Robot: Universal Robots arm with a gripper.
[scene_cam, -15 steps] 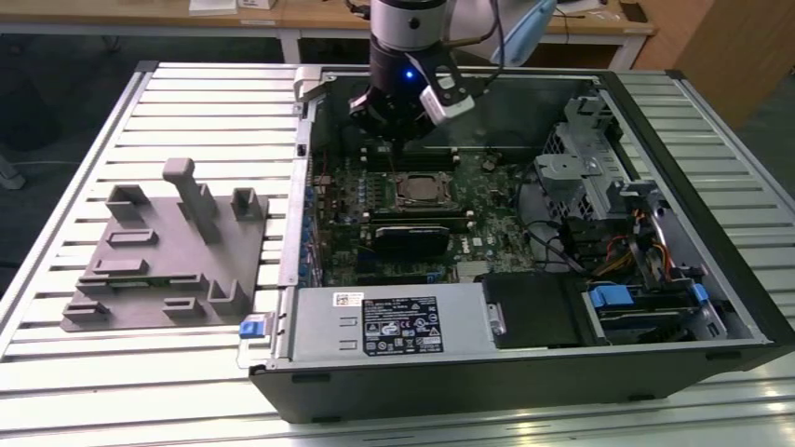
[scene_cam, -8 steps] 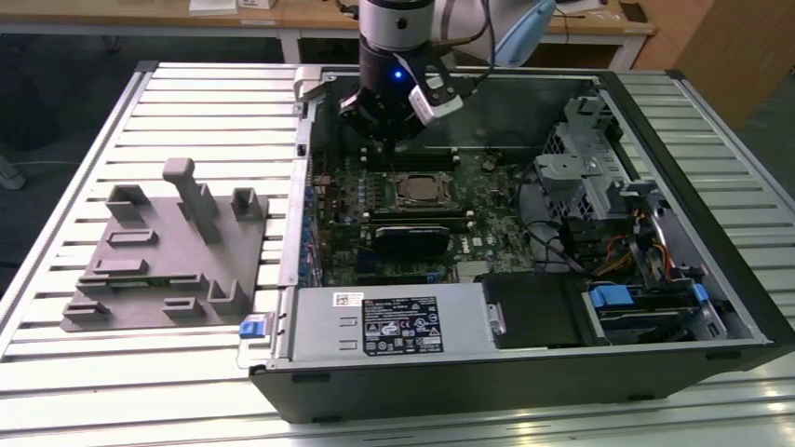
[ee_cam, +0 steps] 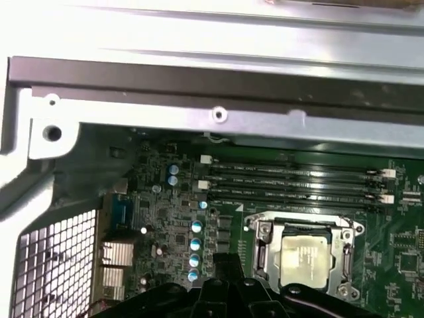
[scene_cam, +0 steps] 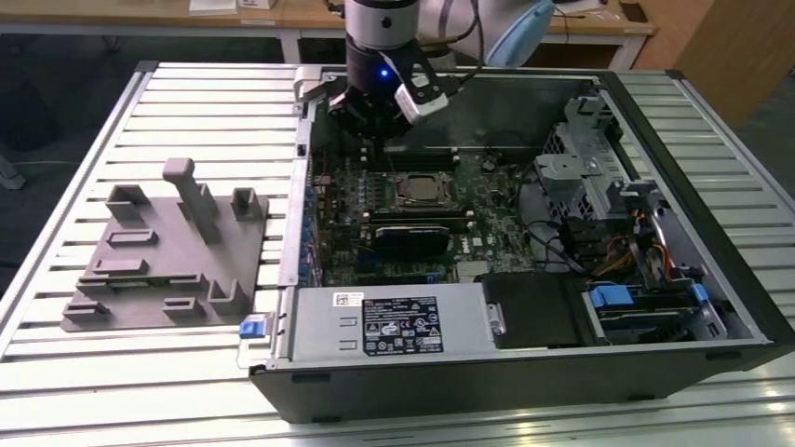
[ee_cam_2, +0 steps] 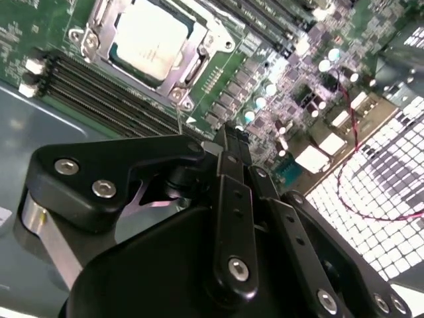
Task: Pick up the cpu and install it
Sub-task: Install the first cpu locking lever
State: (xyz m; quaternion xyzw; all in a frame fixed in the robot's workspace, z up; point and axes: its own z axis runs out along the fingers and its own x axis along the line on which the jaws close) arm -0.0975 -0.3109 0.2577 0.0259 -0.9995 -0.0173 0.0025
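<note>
So the cpu is already sitting in the socket on the motherboard, metal frame around it. The gripper hangs above the board just beside the socket, fingers clenched together with nothing between them, not touching the chip.

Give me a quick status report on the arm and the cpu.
End effector above the motherboard, nothing held. Cpu seated in its socket inside the open computer case. Nothing on top of the cpu.
</note>
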